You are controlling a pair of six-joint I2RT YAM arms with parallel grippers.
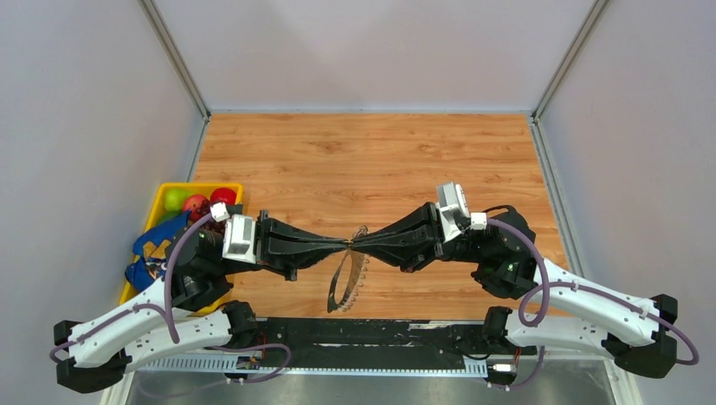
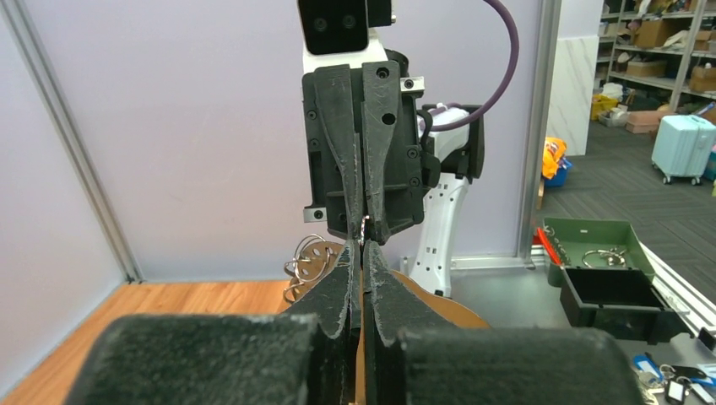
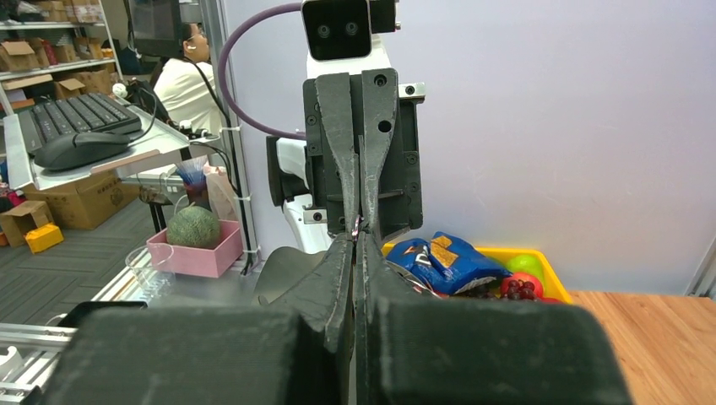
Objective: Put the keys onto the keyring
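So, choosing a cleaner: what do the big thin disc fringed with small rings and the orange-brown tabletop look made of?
Ring-fringed disc: thin board or leather-like sheet; only the small rings look like metal, going by their silvery glints. Orange-brown tabletop: wood or wood-look laminate, with plank grain and a smooth satin finish; cannot tell which.

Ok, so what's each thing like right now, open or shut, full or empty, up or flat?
Left tool: shut, tip at the disc's top.
Right tool: shut, tip to tip with the left tool.
Large thin disc fringed with small silvery rings: up on edge, below both tips.
Yellow plastic bin: holds fruit and a blue bag.
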